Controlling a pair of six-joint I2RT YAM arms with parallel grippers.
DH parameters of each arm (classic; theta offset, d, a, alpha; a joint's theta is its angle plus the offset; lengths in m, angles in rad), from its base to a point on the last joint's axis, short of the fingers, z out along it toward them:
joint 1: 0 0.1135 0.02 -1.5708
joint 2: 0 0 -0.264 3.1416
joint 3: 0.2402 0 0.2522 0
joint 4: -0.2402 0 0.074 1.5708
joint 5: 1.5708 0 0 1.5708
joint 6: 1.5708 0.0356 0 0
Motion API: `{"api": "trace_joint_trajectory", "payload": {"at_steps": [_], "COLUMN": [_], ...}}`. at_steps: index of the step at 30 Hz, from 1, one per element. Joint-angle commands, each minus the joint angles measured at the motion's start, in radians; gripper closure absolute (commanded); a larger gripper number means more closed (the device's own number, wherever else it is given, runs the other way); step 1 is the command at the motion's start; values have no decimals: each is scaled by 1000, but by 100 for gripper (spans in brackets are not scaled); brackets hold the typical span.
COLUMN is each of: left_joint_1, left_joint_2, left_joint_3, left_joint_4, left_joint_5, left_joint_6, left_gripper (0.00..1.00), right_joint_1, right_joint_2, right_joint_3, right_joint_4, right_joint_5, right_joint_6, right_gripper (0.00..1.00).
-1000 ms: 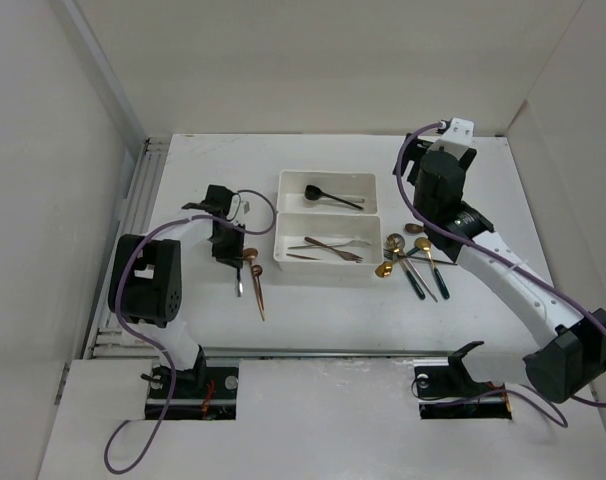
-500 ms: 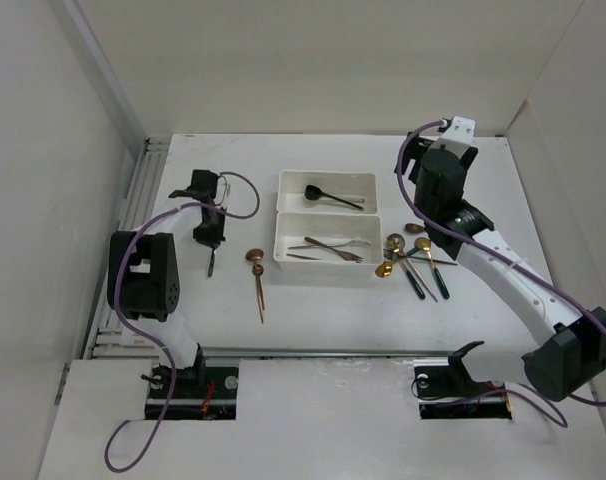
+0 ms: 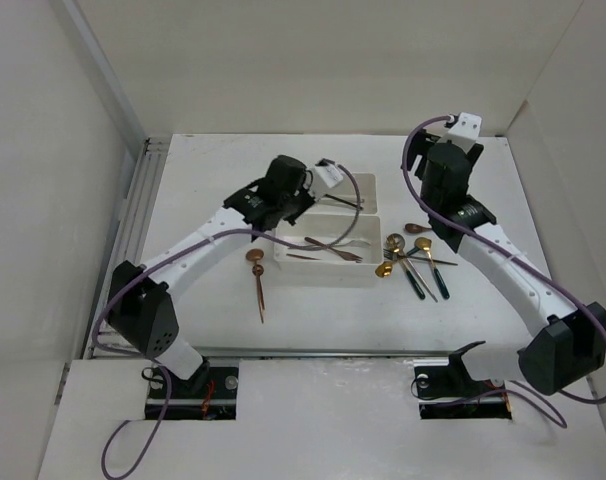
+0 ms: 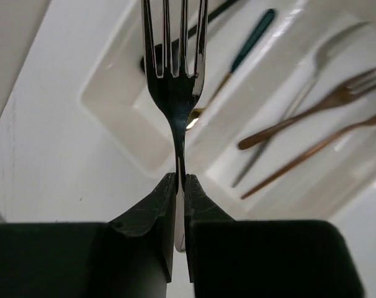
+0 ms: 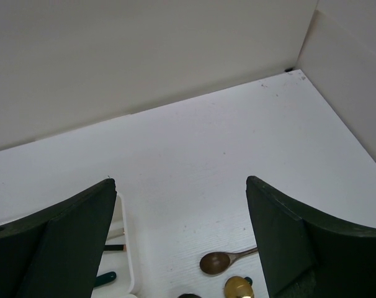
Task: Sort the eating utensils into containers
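Farthest left on the desk [image 3: 183, 170] lie a loose copper spoon [image 3: 251, 256] and a slim copper piece [image 3: 259, 298] just beside it, both waiting near the left end of the near tray [image 3: 328, 278]. Next comes my left end effector [image 4: 180, 180], closed tight on the neck of a dark, shiny fork [image 4: 175, 81] that I carry above the trays, tines pointing away from me. I judge this the carry-and-place step. By the wrist view the tines hang over the far tray [image 3: 373, 195], where a green-handled piece [image 4: 253, 38] lies, while the copper forks [image 4: 299, 121] rest in the near tray. So the next move seems to call for a shift toward the near tray, a descent and a release among its kind. The overhead view hides the fork and the grip under my wrist; only the left wrist view shows them. Right of the trays sits a cluster of gold and green-handled pieces [image 3: 415, 262], unsorted. My right end effector [image 5: 180, 180] hangs above the far right of the desk, spread wide with nothing between its fingers. Its own view catches a brown spoon [image 5: 216, 262], a gold spoon [image 5: 239, 287], a green handle and the tray's corner at the bottom edge, whereas the overhead view shows the whole cluster.
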Motion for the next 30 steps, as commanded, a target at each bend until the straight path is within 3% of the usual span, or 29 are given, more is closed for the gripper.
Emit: {"api": "trace_joint_trajectory", "payload": {"at_steps": [1, 6, 8, 13, 16, 17, 19, 22, 26, 30], "left_joint_1": [-34, -80, -101, -121, -121, -121, -121, -111, -65, 14], "left_joint_2": [21, 111, 131, 161, 161, 170, 170, 170, 170, 170], "left_joint_3": [-22, -1, 8, -45, -85, -85, -85, -61, 37, 189], "left_joint_4": [6, 59, 59, 62, 82, 92, 116, 185, 197, 101], "left_joint_5": [72, 161, 190, 224, 224, 206, 184, 126, 86, 89], "left_joint_6": [84, 145, 196, 300, 351, 351, 342, 271, 189, 64], "left_gripper": [100, 100, 100, 91, 78, 64, 55, 36, 33, 33], "right_joint_1": [-18, -61, -114, -295, -401, -424, -490, -544, -544, -544], "right_joint_2": [-38, -84, -84, -80, 1, 35, 157, 285, 435, 473], "right_joint_3": [-18, -63, -93, -103, -67, -51, 5, 92, 262, 362], "right_joint_4": [41, 41, 41, -64, -159, -196, -296, -350, -437, -563], "right_joint_5": [-35, -88, -188, -435, -632, -688, -858, -932, -877, -825], "right_joint_6": [15, 26, 52, 135, 135, 124, 95, 26, -217, -712], "right_gripper": [10, 8, 3, 3, 3, 3, 3, 6, 6, 6]}}
